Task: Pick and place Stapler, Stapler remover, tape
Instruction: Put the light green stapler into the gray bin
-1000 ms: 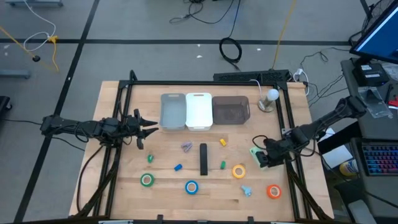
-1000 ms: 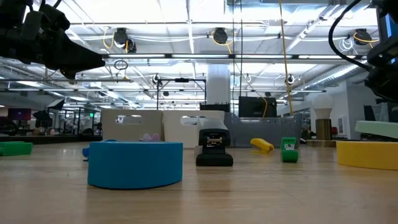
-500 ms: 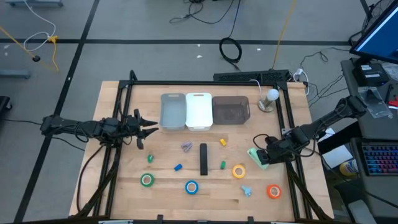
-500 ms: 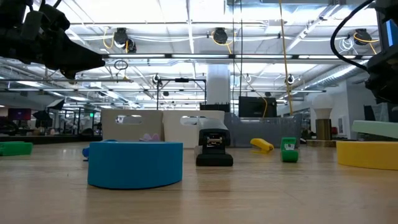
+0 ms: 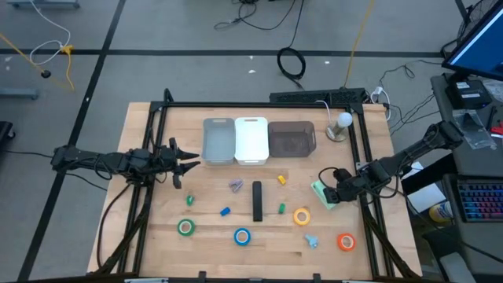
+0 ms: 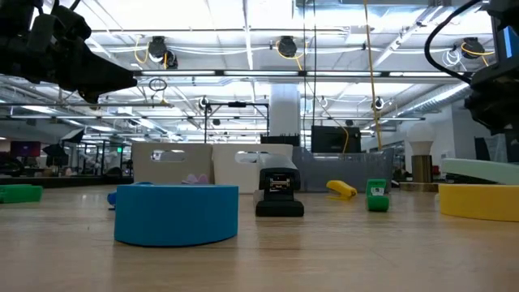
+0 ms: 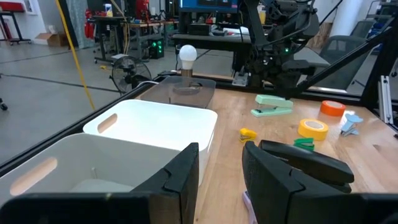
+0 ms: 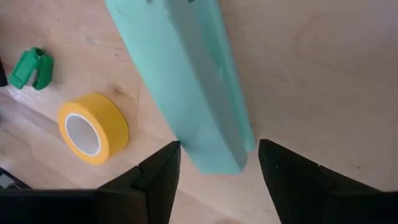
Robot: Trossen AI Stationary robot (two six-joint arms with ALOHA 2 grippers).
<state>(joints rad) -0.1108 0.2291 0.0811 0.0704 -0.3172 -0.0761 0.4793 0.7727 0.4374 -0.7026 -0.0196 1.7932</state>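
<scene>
Jaws of the right gripper [image 5: 330, 192] straddle the mint-green stapler [image 5: 320, 192], which lies on the worktop [image 5: 204, 236] just beside the yellow tape [image 5: 302, 215], though whether they grip it I cannot tell. Left gripper [image 5: 192, 161] waits beside the grey bin [image 5: 218, 141], jaws parted and holding nothing.

Both arms are dark, near-black, built of slim tubular links joined by bulkier rounded joint housings. The left arm [image 5: 110, 162] carries thin black cables looping along its links, and it tapers to a gripper with two pointed black fingers [image 5: 191, 160]. The right arm [image 5: 401, 161] has a thicker, blocky shoulder link and a black cable curling in a loop just beside its wrist. Seen from the wrist cameras, the fingers [image 7: 186, 177] are matte black, flat-faced and angular, with chamfered edges and squared tips [image 8: 158, 171]. From table height, the housings read as black, faceted silhouettes [image 6: 57, 49].
</scene>
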